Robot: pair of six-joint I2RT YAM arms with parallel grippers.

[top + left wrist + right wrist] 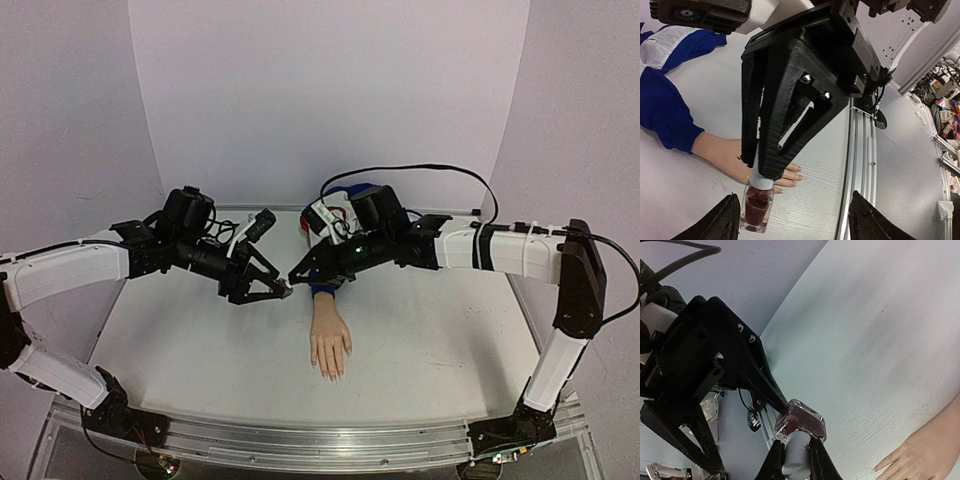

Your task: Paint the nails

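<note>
1. The right end effector (297, 275) is pressed together on the white cap (761, 179) of a nail polish bottle (757, 210). The dark red glass body hangs below its fingertips.
2. The left end effector (283, 291) is spread. In the right wrist view one of its fingers touches the bottle's side, while the other stands well apart.
3. Both end effectors meet tip to tip above the bench (190, 345), just left of the cuff of the blue sleeve (325, 287).
4. The mannequin hand (330, 343) lies flat on the bench, palm down. Its fingers point toward the near edge.
5. The nails (796, 177) sit at those fingertips, nearer the arm bases than the bottle and apart from both end effectors. They look pale pinkish, though they are too small to judge well.
</note>
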